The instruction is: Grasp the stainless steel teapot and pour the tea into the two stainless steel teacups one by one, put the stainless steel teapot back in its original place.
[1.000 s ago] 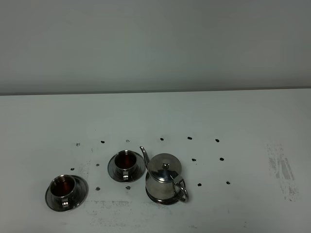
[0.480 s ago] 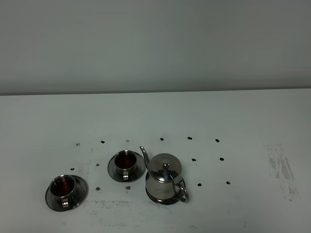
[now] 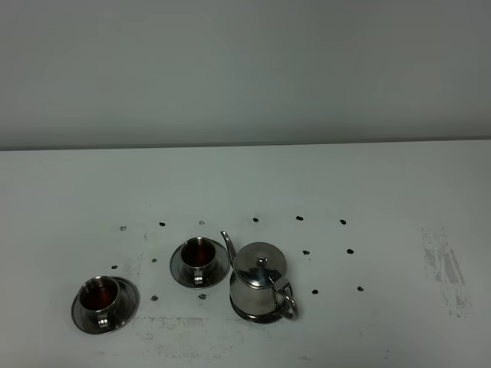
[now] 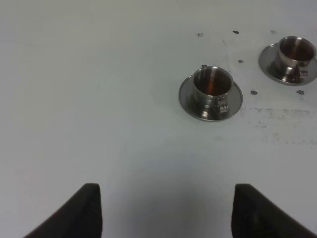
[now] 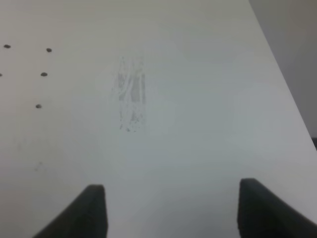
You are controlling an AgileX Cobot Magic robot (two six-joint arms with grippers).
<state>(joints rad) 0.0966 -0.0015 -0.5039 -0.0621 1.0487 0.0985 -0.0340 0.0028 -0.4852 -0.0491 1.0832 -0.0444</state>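
Both pincers idle and apart, teapot down, cups look filled.

Left gripper [image 4: 163,208]: fingers spread wide, nothing between them. The nearer teacup [image 4: 212,85] sits on its saucer ahead of it, the second teacup [image 4: 296,52] farther off to the side, both showing dark tea. Right gripper [image 5: 171,210]: also wide apart, only bare table [image 5: 198,124] and a scuff mark [image 5: 132,94] ahead; teapot outside its view. From above, the teapot [image 3: 261,284] stands upright, spout close to the far teacup's saucer. Risk: a careless arm sweep would clip the spout or a saucer and spill tea.
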